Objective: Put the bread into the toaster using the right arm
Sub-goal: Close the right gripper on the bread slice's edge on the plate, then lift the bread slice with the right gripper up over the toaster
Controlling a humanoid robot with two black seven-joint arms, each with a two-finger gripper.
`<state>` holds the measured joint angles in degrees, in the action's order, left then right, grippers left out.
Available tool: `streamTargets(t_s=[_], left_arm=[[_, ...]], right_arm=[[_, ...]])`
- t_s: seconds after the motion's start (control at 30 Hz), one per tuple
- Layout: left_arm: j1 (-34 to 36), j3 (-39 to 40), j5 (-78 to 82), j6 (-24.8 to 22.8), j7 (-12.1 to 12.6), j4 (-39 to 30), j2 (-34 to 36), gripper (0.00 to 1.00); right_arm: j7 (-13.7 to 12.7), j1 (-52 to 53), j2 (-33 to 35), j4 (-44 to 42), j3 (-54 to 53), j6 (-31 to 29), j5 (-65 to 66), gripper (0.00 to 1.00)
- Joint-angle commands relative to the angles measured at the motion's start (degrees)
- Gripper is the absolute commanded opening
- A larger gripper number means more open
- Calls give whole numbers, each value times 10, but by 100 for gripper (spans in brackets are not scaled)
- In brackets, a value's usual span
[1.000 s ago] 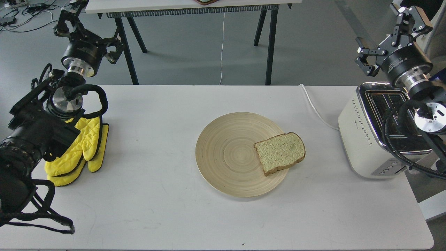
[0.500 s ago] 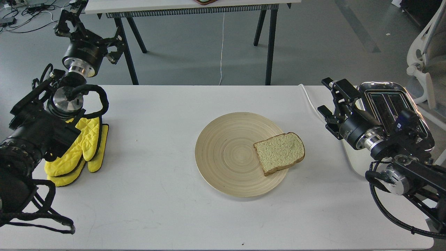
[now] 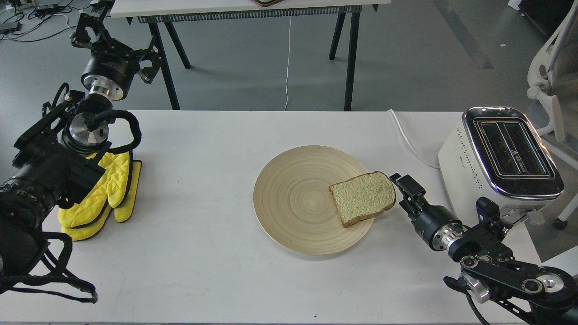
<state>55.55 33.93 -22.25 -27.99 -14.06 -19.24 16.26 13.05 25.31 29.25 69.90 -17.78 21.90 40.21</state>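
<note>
The bread (image 3: 364, 197) lies flat on the right side of a round wooden plate (image 3: 293, 203), its crust overhanging the plate's right rim. The cream-white toaster (image 3: 492, 162) stands at the table's right end with both slots facing up and nothing in them. My right gripper (image 3: 398, 189) is low over the table, just right of the bread's crust and pointing at it, with its fingers apart and nothing held. My left gripper (image 3: 115, 43) is raised at the far left, open and empty.
Yellow oven mitts (image 3: 106, 194) lie at the table's left under my left arm. The toaster's white cord (image 3: 408, 140) runs across the table behind my right gripper. A second table stands beyond the far edge, and a white chair (image 3: 548, 76) is at the far right.
My right arm has swung down from above the toaster and moved left and toward me, bringing the gripper low next to the bread. The toaster top is now uncovered. The left arm and bread are unmoved.
</note>
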Motion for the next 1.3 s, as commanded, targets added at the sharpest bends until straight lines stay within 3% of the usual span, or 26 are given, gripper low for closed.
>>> streamTargets(t_s=[0.0, 0.13, 0.43, 0.57, 0.73, 1.1, 1.27], left_arm=[[0, 0, 0, 0, 0, 0, 0, 100], [0, -1, 0, 0, 0, 0, 0, 100], [-1, -2, 1, 0, 0, 0, 0, 100], [0, -2, 1, 0, 0, 0, 0, 100], [0, -2, 1, 0, 0, 0, 0, 100], [0, -4, 1, 0, 0, 0, 0, 100], [0, -4, 1, 0, 0, 0, 0, 100]], right_arm=[[0, 13, -24, -25, 13, -2, 2, 74], [0, 33, -35, -40, 32, -2, 13, 57], [-3, 47, -34, -45, 56, -3, 13, 9], [2, 48, -27, -32, 56, -3, 14, 4], [3, 63, 36, 25, 55, -3, 23, 4], [2, 154, 268, 172, 47, 2, 29, 4], [-10, 199, 398, 193, 49, 0, 60, 4]])
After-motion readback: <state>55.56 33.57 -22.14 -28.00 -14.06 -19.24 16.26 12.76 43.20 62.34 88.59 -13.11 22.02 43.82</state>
